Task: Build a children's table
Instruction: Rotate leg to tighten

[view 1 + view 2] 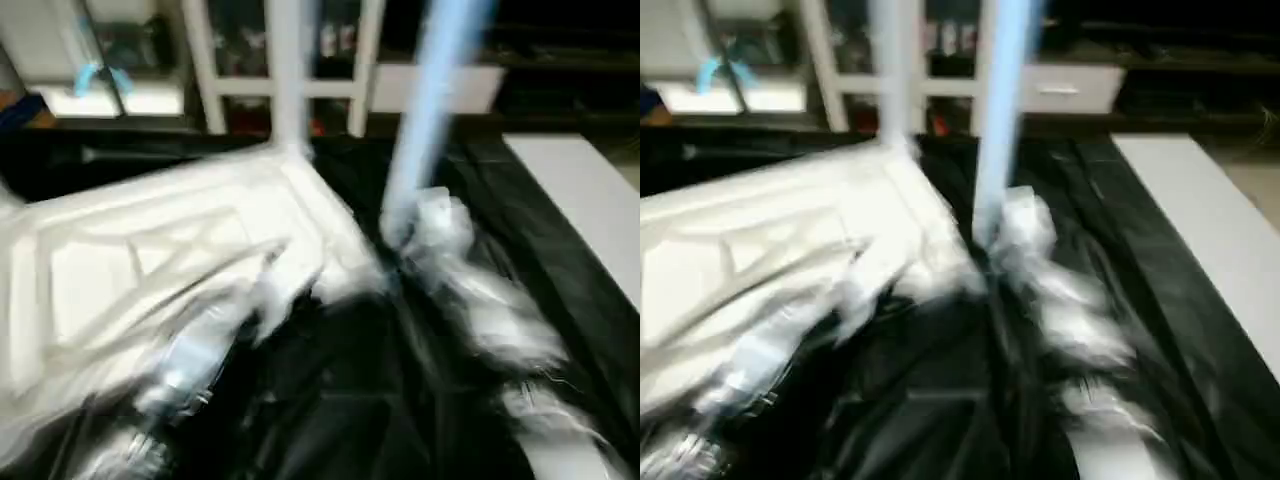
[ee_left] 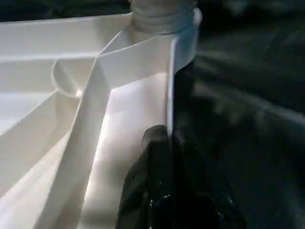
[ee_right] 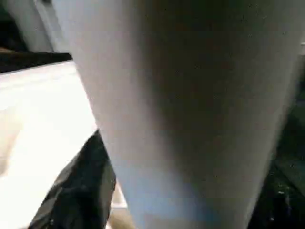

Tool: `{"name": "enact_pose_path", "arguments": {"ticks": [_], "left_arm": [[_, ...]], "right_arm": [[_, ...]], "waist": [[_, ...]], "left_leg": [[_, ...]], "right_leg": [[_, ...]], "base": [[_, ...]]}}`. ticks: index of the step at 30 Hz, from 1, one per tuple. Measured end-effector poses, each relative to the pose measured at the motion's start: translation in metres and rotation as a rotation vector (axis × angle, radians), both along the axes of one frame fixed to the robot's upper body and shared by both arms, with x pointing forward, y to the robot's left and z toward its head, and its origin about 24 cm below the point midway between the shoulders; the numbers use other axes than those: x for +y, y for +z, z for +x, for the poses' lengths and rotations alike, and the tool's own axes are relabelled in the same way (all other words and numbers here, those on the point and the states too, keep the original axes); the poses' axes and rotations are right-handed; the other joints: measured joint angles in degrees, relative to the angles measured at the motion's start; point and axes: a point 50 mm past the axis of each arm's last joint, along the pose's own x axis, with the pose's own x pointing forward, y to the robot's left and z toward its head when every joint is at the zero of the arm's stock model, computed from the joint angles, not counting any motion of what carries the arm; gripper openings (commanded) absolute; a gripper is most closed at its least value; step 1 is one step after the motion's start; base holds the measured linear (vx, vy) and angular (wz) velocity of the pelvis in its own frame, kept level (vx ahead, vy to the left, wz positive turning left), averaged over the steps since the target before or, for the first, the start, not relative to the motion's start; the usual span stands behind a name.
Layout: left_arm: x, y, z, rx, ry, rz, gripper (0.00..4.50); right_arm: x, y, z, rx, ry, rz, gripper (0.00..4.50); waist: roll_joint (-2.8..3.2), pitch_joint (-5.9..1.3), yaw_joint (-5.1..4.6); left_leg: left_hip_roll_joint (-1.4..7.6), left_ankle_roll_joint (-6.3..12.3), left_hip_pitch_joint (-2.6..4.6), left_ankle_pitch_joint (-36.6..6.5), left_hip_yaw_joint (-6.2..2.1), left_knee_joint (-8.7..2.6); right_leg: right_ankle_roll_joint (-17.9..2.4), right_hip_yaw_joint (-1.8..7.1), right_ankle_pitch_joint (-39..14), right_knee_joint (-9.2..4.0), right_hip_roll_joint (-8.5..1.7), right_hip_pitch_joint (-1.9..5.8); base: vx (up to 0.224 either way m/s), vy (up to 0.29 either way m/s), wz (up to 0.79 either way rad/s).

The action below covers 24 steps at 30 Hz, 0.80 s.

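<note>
The black sheet (image 1: 330,400) covers the work surface under everything. On it lies the table top (image 1: 150,260), upside down, with its X ribs facing up and its near edge lifted a little. A white flat board (image 1: 585,200) lies on the sheet to the right of the right arm, well apart from the top. Behind the sheet stands a white cabinet (image 1: 290,60) with glass doors.

One white leg (image 1: 288,70) stands upright in the far corner socket (image 2: 162,19) of the top. A second leg (image 1: 430,110) stands almost upright at the near right corner socket of the top, and its lower end is at the right gripper (image 1: 425,235). In the right wrist view this leg fills the space directly in front of the fingers, very close. Whether the right gripper's fingers press on it or stand spread around it, I cannot tell, because of the blur.

The left gripper (image 2: 167,143) has its fingers pressed together on the side wall of the table top, one black finger (image 2: 152,162) inside the wall and the other outside, by the near right corner with the second leg.
</note>
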Motion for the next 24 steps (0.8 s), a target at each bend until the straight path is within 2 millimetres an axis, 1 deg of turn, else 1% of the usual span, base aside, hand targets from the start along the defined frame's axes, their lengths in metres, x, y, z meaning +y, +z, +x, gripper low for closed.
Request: {"name": "enact_pose_path", "arguments": {"ticks": [1,4,6,11,14,15,17,18,20,22,24], "left_arm": [[0.001,0.000,0.000,-0.005,0.005,0.002,0.00],[0.006,0.001,0.000,-0.010,0.014,0.008,0.00],[0.006,0.001,0.000,-0.009,0.020,0.008,0.00],[0.007,0.001,0.001,-0.004,0.037,0.008,0.00],[0.012,0.002,-0.004,-0.015,-0.013,0.015,0.00],[0.014,0.002,-0.007,-0.022,-0.042,0.017,0.00],[0.022,0.003,-0.011,-0.037,-0.081,0.027,0.00],[0.032,0.002,-0.015,-0.036,-0.105,0.032,0.00],[0.043,0.002,-0.023,-0.027,-0.142,0.027,0.00],[0.048,0.002,-0.027,-0.017,-0.171,0.024,0.00],[0.050,0.001,-0.031,-0.004,-0.194,0.018,0.00]], "right_arm": [[0.000,-0.002,-0.001,0.006,0.003,-0.009,2.67],[0.000,-0.008,-0.004,0.022,0.007,-0.021,2.34],[0.001,-0.008,-0.004,0.022,-0.003,-0.029,2.27],[0.005,-0.010,-0.004,0.009,-0.005,-0.004,2.27],[-0.002,-0.011,-0.012,-0.013,0.065,0.027,2.27],[-0.006,-0.011,-0.018,-0.021,0.109,0.030,2.51],[-0.011,-0.010,-0.026,-0.035,0.191,0.055,2.77],[-0.016,-0.007,-0.033,-0.059,0.273,0.065,2.77],[-0.024,-0.001,-0.045,-0.091,0.413,0.051,2.81],[-0.031,0.010,-0.049,-0.119,0.494,0.039,3.11],[-0.038,0.019,-0.053,-0.145,0.572,0.031,3.21]], "waist": [[-0.01,0.00,-0.04],[-0.08,0.05,-0.07],[-0.11,0.07,-0.11],[-0.21,0.13,-0.45],[-0.38,0.22,-0.21],[-0.38,0.22,-0.01],[-0.37,0.23,0.15],[-0.33,0.24,0.20],[-0.33,0.23,0.27],[-0.30,0.23,0.18],[-0.27,0.21,0.21]], "left_leg": [[0.01,0.01,-0.01,0.00,-0.01,-0.02],[0.05,0.13,-0.01,-0.07,0.01,-0.05],[0.06,0.23,0.00,-0.13,0.01,-0.04],[0.07,0.21,0.02,-0.12,0.01,0.01],[0.10,0.26,-0.02,-0.16,-0.01,-0.02],[0.09,0.28,-0.08,-0.17,-0.01,-0.06],[0.09,0.31,-0.11,-0.18,-0.01,-0.08],[0.09,0.34,-0.11,-0.21,-0.02,-0.10],[0.09,0.43,-0.05,-0.27,-0.02,-0.11],[0.12,0.42,-0.05,-0.26,-0.02,-0.09],[0.22,0.42,0.06,-0.26,0.00,-0.08]], "right_leg": [[0.03,0.00,0.01,-0.06,0.02,0.00],[0.08,-0.04,0.04,-0.08,0.08,-0.01],[0.17,-0.03,0.09,-0.07,0.07,0.00],[0.29,0.04,0.17,-0.07,0.05,0.01],[0.32,0.01,0.18,-0.22,0.07,0.03],[0.33,-0.03,0.19,-0.30,0.07,0.03],[0.33,-0.04,0.19,-0.35,0.07,0.02],[0.34,-0.03,0.20,-0.39,0.07,0.02],[0.35,-0.03,0.20,-0.50,0.07,0.13],[0.40,-0.02,0.23,-0.50,0.04,0.13],[0.40,0.00,0.23,-0.50,0.01,0.24]], "base": [[0.000,0.000,0.00],[0.000,0.000,0.00],[0.000,0.000,0.00],[0.000,0.000,0.00],[0.000,0.000,0.00],[0.000,0.000,0.00],[0.000,0.000,0.00],[0.000,0.000,0.00],[0.000,0.000,0.00],[0.000,0.000,0.00],[0.000,0.000,0.00]]}}
